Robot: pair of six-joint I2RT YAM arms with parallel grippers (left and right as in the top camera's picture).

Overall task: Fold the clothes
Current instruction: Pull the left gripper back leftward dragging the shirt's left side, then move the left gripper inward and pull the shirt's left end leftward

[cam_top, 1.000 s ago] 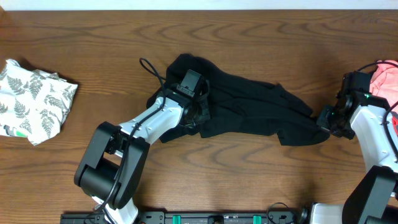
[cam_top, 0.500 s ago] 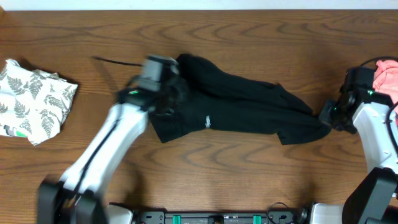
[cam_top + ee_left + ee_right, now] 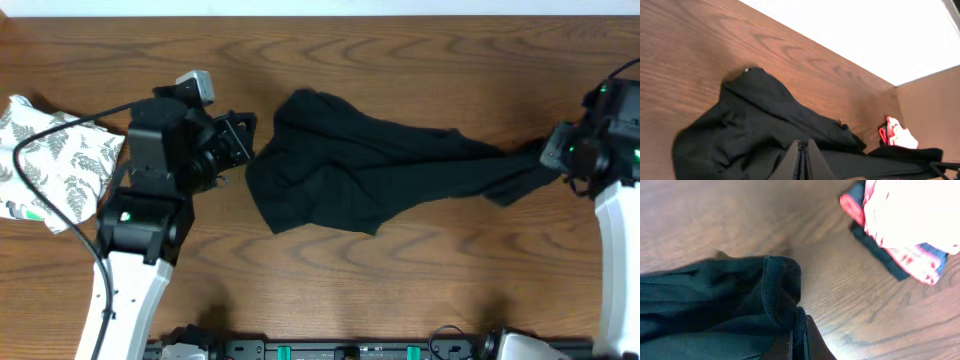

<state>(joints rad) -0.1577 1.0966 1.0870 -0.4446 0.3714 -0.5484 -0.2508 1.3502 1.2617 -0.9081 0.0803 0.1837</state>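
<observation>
Right tool [image 3: 799,326] clenched on black garment [image 3: 360,170] end | left tool [image 3: 801,149] clenched, garment beside

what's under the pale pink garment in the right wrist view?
A black piece with red trim sticks out from under the pale pink garment and lies on the wooden table. How far it runs underneath, or whether anything else is there, is covered.
</observation>
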